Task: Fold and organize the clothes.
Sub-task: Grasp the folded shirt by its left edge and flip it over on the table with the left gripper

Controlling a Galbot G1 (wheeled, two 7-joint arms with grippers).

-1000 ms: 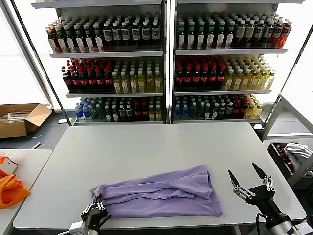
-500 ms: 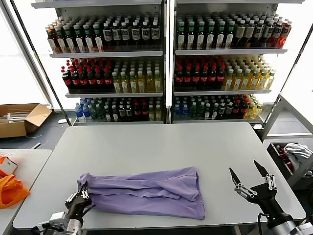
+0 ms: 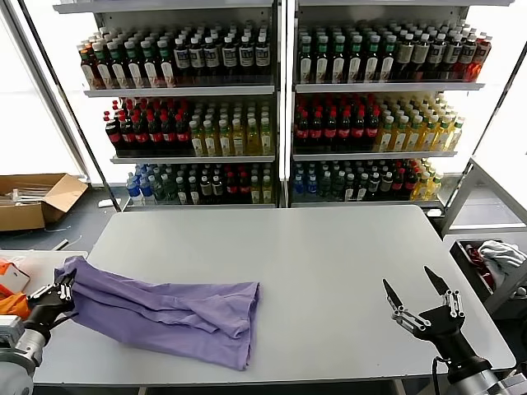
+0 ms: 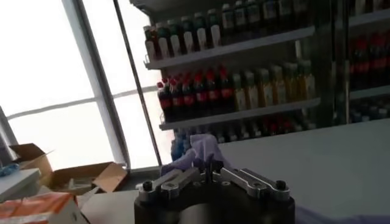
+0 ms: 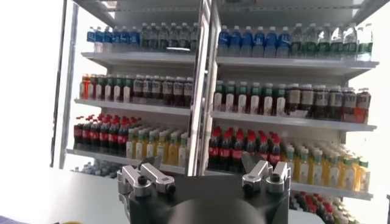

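While the tall shelves (image 3: 280, 99) of bottled drinks fill the back of the room, the big grey table (image 3: 329, 263) in front of them carries just one piece of clothing. That lavender shirt (image 3: 173, 313) lies bunched and creased along the table's near left side, its far end hanging just past the left edge. At that end the left gripper (image 3: 56, 295) is clenched on a corner of the cloth, holding it raised well off the table; from the left wrist camera a tuft of purple fabric (image 4: 204, 149) pokes up between the closed fingers (image 4: 177, 178). Over on the near right corner the right gripper (image 3: 418, 300) hovers above the table with its two fingers spread wide, grasping nothing and well apart from the shirt. A cardboard box (image 3: 37, 197) sits on the floor to the left, and something orange (image 3: 12, 303), perhaps a bag, shows just behind the left gripper.
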